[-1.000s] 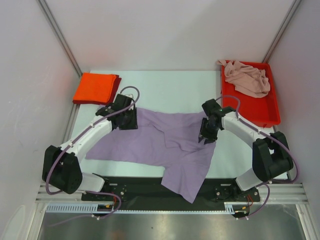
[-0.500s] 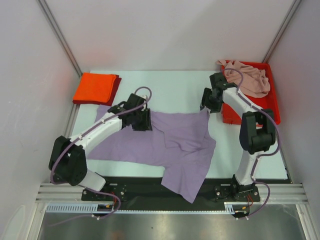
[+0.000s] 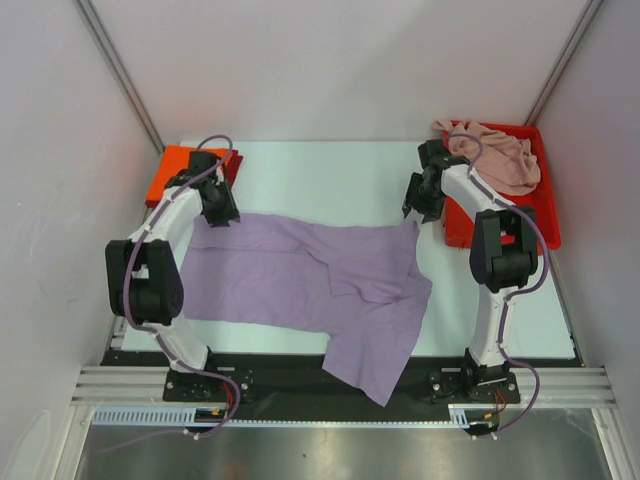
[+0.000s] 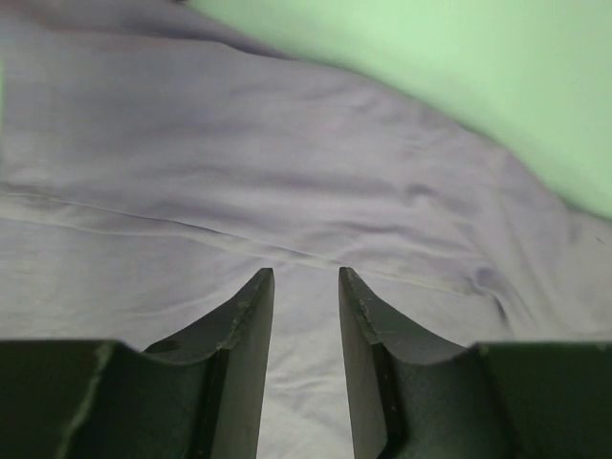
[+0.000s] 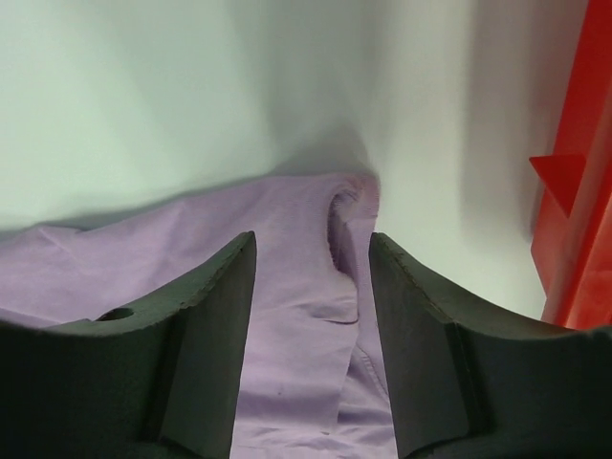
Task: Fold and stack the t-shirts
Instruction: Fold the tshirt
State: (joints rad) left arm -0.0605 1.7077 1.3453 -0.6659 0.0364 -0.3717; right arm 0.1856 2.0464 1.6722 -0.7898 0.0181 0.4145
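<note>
The lavender t-shirt point(image 3: 310, 275) lies spread across the table, its lower flap hanging over the near edge. My left gripper point(image 3: 219, 213) hovers at its far left corner, jaws open a little, with cloth point(image 4: 287, 172) below and nothing pinched between the fingers point(image 4: 244, 325). My right gripper point(image 3: 414, 210) stands open over the far right corner, where the hem point(image 5: 344, 206) curls up between its fingers point(image 5: 421, 316). A folded orange-red t-shirt point(image 3: 172, 172) lies at the far left, partly behind the left arm. A pale pink t-shirt point(image 3: 495, 155) is crumpled in the red tray point(image 3: 525, 232).
The red tray's wall point(image 5: 574, 182) is close on the right of my right gripper. White enclosure walls rise on both sides and at the back. Bare white table point(image 3: 320, 175) shows beyond the lavender shirt.
The left arm swung from the shirt's upper middle to its far left corner. The right arm moved to the far right corner, then held.
</note>
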